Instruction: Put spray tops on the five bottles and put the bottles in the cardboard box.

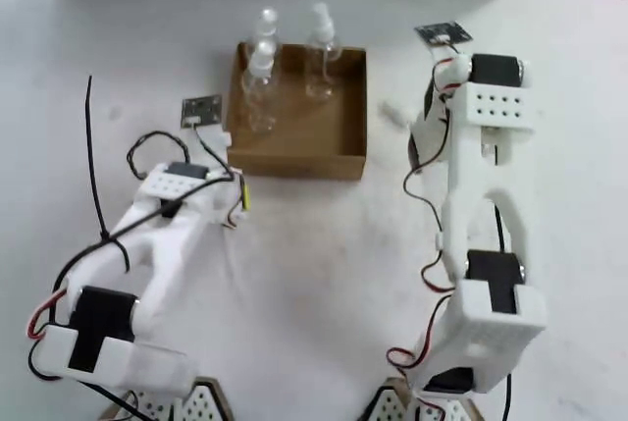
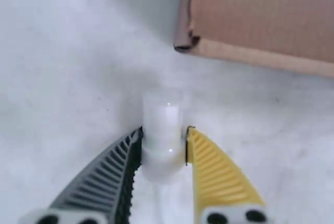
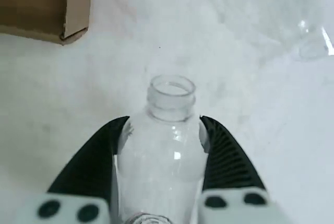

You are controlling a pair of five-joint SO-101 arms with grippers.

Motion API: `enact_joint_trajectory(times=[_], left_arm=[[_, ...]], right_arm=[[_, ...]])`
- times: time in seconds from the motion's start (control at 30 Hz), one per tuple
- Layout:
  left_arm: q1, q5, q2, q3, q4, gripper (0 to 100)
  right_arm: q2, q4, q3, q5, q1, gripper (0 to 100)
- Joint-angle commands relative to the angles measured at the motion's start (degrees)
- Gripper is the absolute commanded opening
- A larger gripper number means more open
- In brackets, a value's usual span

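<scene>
The left claw (image 2: 163, 132) has closed its grey and yellow fingers on a white spray top (image 2: 166, 117), gripping it on both sides just above the white bench (image 2: 62, 67). A corner of the cardboard box (image 2: 261, 20) lies near it. From above, this arm sits at the near left of the bench, and its claw (image 1: 238, 203) is just short of the box's front left corner.

The right claw (image 3: 164, 122) is shut around a clear bottle (image 3: 167, 156) - its black fingers press the shoulders on either side. The neck is open, with no top on it. Beyond this one, a second clear bottle (image 3: 271, 15) lies on the bench; whether it has a top cannot be told. A corner of the box (image 3: 68, 10) shows off to one side. In the high view the right arm stretches forward along the right side of the box.

The cardboard box (image 1: 294, 158) sits in the middle of the far half of the bench (image 1: 324, 264), open side up. Three bottles stand upright inside it, each with a spray top fitted - two close together in the far left corner (image 1: 260, 78) (image 1: 265, 26) and one at the far wall towards the right (image 1: 322, 43).
</scene>
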Motion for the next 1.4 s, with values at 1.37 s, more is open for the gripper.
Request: enact_joint_trajectory(times=[1.37], left_arm=[[-0.04, -0.79, -2.15, 0.26, -1.05, 2]], right_arm=[[-28.7, -21.41, 32.53, -17.32, -10.42, 1.8]])
